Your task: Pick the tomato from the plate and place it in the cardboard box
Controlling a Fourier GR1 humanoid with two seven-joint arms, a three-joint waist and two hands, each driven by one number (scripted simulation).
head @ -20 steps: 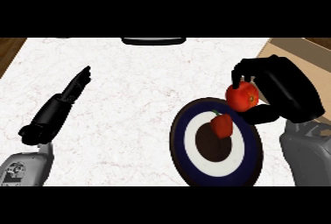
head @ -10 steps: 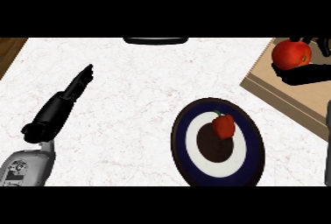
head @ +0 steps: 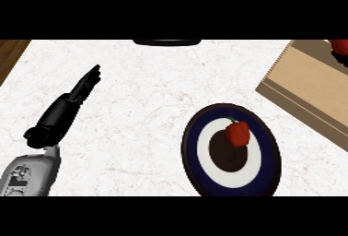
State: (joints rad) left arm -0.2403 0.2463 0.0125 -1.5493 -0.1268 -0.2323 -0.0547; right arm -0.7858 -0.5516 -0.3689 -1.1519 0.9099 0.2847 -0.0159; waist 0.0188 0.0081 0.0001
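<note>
Presently, step in hand: the carry looks to be near its end, judged from where the round red tomato shows, at the view's top right corner, above the far part of the flat brown cardboard box.
Tomato: only a red sliver of it is in view, cut by the picture's edge; whether it touches the box or hangs over it cannot be told.
Right hand: a dark scrap just under the tomato is probably part of it; whether its fingers curl round the tomato cannot be told.
Left hand: open, fingers straight, resting over the white speckled counter, well apart from plate and box.
Next move: likely to lower the tomato inside the box walls and let go, clear of the near rim.
Cardboard box: the part in view shows plain brown surface, with the tomato and the dark scrap over its far part.
Dark blue round plate with white ring: holds a small red pepper with a green stem, lying by the dark centre; no tomato remains on it.
Far edge: a dark rounded object, cut off and unidentifiable.
</note>
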